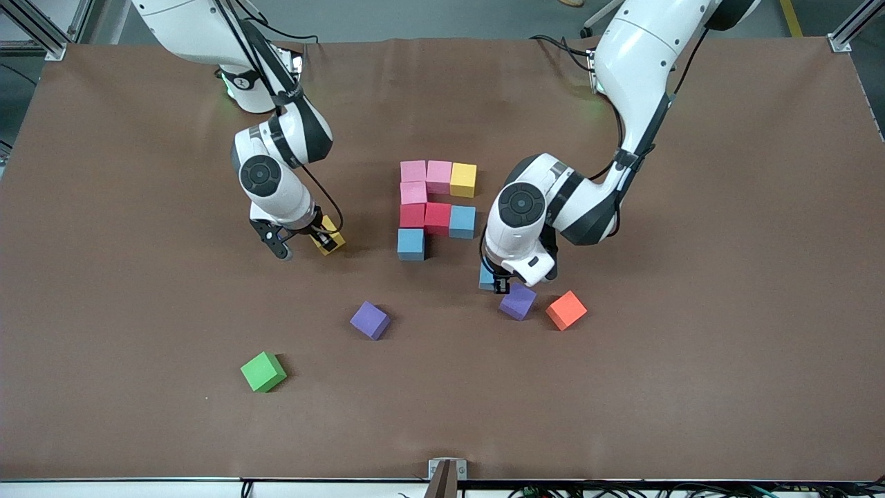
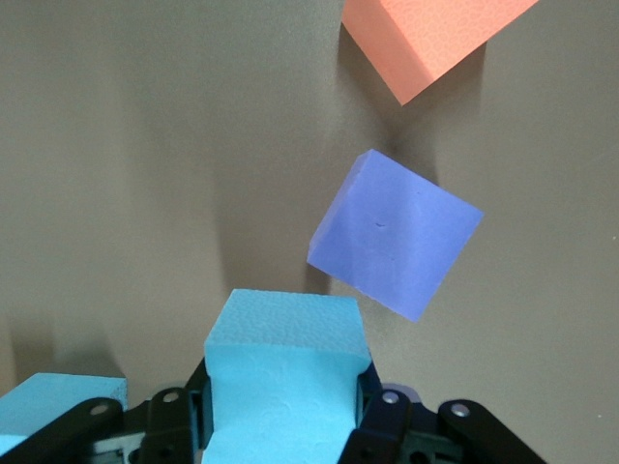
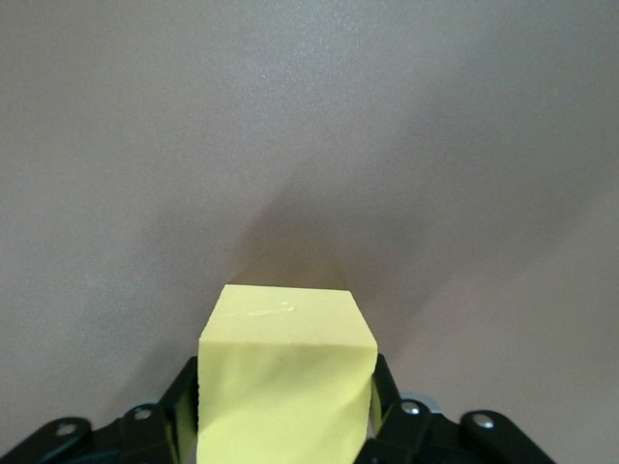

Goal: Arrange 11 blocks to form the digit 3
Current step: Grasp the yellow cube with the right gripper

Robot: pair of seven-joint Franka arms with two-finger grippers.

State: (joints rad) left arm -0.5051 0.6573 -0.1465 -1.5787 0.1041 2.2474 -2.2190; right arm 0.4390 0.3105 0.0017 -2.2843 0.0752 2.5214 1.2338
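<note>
Gripping a light blue cube (image 2: 285, 377), the left hand (image 2: 285, 425) hangs beside the purple cube (image 2: 395, 234); the right hand (image 3: 287, 425) is closing on a yellow cube (image 3: 285, 382).

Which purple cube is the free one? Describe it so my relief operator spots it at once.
Start from the stacked rows of cubes mid-table and come toward the front camera. The purple cube lies alone on bare table, with the green cube nearer the camera still. The other purple cube sits beside the orange cube, under the left gripper.
</note>
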